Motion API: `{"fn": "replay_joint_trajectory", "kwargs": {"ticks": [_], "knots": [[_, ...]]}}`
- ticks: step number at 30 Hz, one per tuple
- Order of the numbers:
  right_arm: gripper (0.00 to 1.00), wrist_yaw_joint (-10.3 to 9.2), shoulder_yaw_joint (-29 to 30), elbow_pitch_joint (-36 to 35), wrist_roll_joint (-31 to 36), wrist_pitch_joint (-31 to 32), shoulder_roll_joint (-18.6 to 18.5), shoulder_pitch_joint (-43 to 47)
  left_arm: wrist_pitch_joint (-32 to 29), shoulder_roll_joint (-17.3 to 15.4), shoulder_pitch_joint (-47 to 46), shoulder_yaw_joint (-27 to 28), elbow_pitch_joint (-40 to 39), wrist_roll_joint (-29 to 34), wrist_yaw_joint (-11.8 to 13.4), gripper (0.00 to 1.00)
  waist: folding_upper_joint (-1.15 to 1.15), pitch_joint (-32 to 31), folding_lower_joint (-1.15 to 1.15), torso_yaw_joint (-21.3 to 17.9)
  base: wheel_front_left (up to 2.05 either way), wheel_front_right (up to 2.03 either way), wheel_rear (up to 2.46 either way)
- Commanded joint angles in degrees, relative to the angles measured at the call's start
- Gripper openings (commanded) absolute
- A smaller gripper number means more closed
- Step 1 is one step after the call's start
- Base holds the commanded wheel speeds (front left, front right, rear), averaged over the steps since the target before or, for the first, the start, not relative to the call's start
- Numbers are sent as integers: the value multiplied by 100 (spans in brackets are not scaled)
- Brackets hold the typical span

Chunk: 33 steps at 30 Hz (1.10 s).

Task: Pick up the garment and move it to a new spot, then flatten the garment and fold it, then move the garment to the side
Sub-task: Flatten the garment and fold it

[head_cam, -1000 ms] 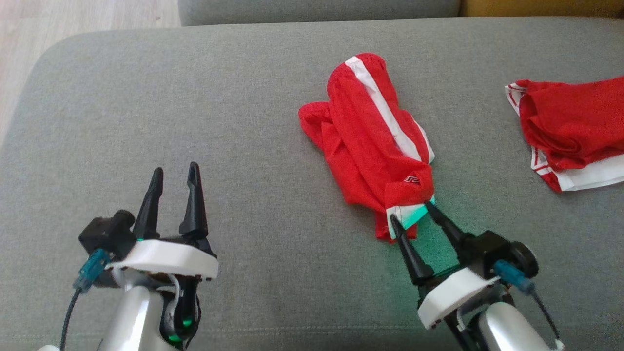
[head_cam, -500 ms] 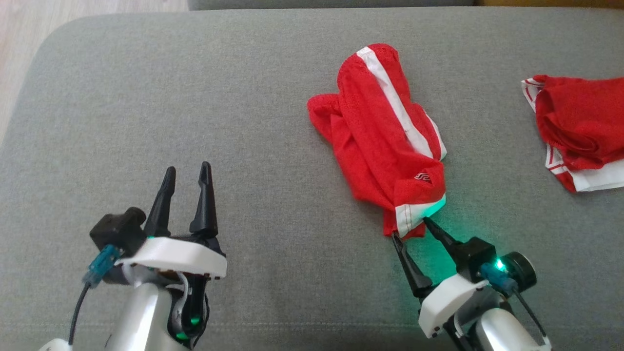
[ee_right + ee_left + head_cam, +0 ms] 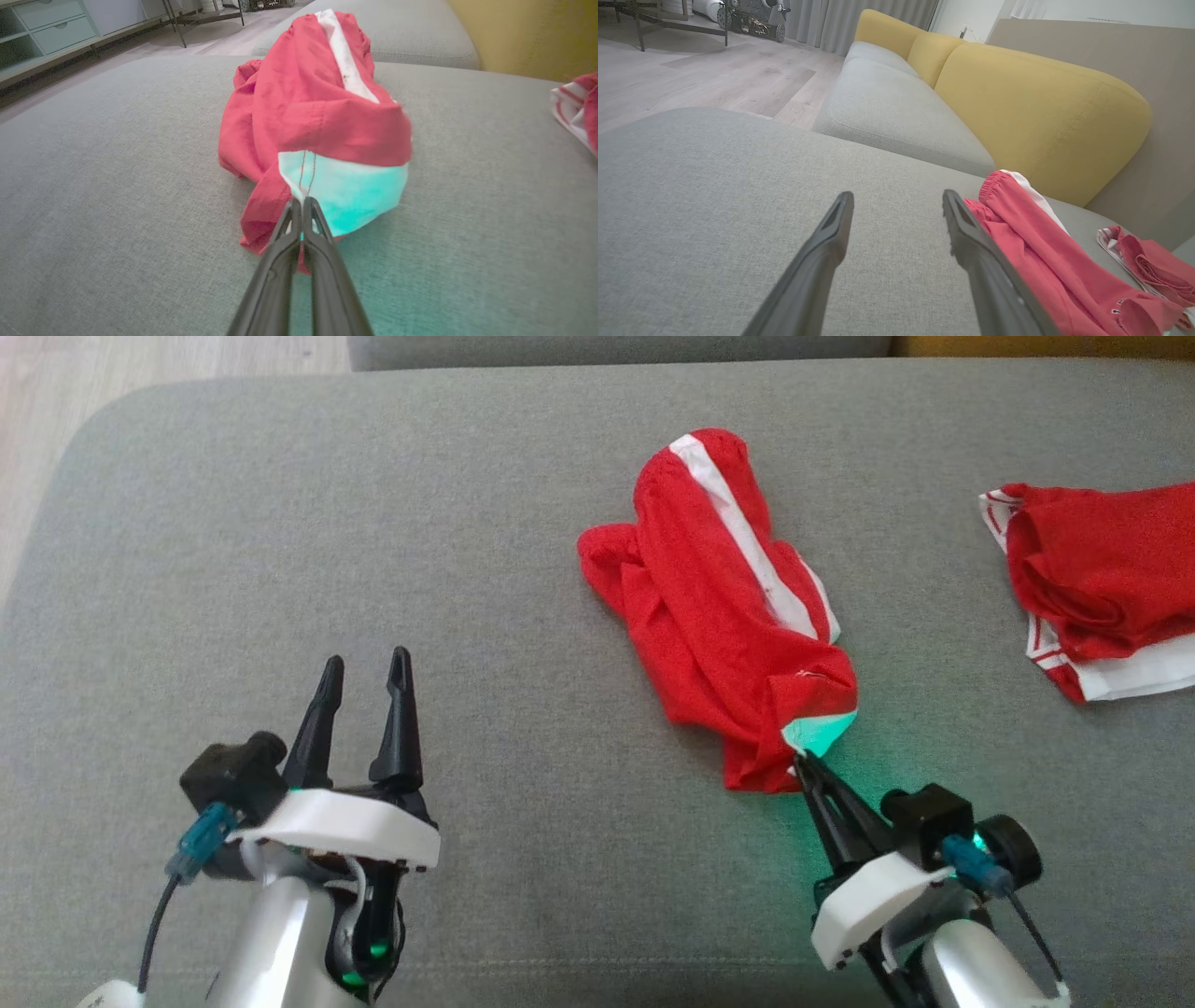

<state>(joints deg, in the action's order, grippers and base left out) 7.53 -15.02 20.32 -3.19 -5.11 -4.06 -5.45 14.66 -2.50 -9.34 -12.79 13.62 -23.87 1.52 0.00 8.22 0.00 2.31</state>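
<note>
Snapped shut since a second ago, the right gripper (image 3: 302, 201) now pinches the white hem of the garment (image 3: 303, 93). It's red and bunched, stretching away from those tips, white stripe on top. The left gripper (image 3: 367, 658) is spread, garment off to its right. Its wrist view adds a yellow backrest (image 3: 1041, 102) beyond.

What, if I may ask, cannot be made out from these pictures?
Head view: the second red garment is cut off by the right edge.
Right wrist view: the shut right gripper hides how much hem of the red shorts it pinches.
Left wrist view: a finger of the left gripper covers the red shorts' near edge.
</note>
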Motion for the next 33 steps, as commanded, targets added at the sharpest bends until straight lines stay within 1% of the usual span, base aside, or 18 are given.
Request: {"fn": "replay_joint_trajectory", "kwargs": {"ticks": [1,4,6,10,14,17,20,22,25,26,27,30,32,33], "knots": [[0,-4,-74,-200,24,-70,33,-187,34,-38,-174,140,-152,-16,14,100,0,-40,0,-35,0,0,0],[0,-4,56,-272,170,-89,-85,-180,34,-38,-148,129,-153,-19,14,100,0,-101,0,-100,0,0,0],[0,-4,168,-350,354,-98,-251,-168,34,-38,-132,113,-148,-17,9,100,0,-147,0,-147,0,0,0],[0,-4,294,-523,876,-79,-815,-94,34,-38,-127,59,-145,-26,10,100,0,-219,0,-227,0,0,0],[0,-4,405,-675,1254,-30,-1398,51,34,-38,-146,-40,-144,-69,12,100,0,-260,0,-290,0,0,0],[0,-4,491,-760,1486,25,-1736,189,34,-38,-163,-115,-139,-106,29,100,0,-264,0,-324,0,0,0],[0,-4,489,-838,1630,56,-1938,308,34,-38,-190,-190,-132,-143,40,100,0,-254,0,-351,0,0,0],[0,-4,424,-853,1622,86,-2006,384,34,-38,-208,-244,-117,-153,41,100,0,-246,0,-361,0,0,0],[0,-4,281,-811,1331,185,-1979,507,34,-38,-248,-309,-90,-150,41,100,0,-225,0,-366,0,0,0],[47,-4,252,-800,1208,241,-1961,535,34,-38,-263,-323,-84,-149,44,100,0,-217,0,-367,0,0,0],[100,-4,231,-808,1124,275,-1964,548,34,-38,-279,-336,-78,-149,45,100,0,-212,0,-366,0,0,0],[100,-4,401,-874,843,324,-1851,566,34,-38,-315,-352,-62,-144,45,100,0,-207,0,-372,0,0,0],[100,-4,721,-951,808,377,-1726,557,34,-38,-324,-345,-55,-134,45,100,0,-209,0,-381,0,0,0],[100,-4,721,-951,808,377,-1726,557,34,-38,-324,-345,-55,-134,45,100,0,-209,0,-381,0,0,0]]}}
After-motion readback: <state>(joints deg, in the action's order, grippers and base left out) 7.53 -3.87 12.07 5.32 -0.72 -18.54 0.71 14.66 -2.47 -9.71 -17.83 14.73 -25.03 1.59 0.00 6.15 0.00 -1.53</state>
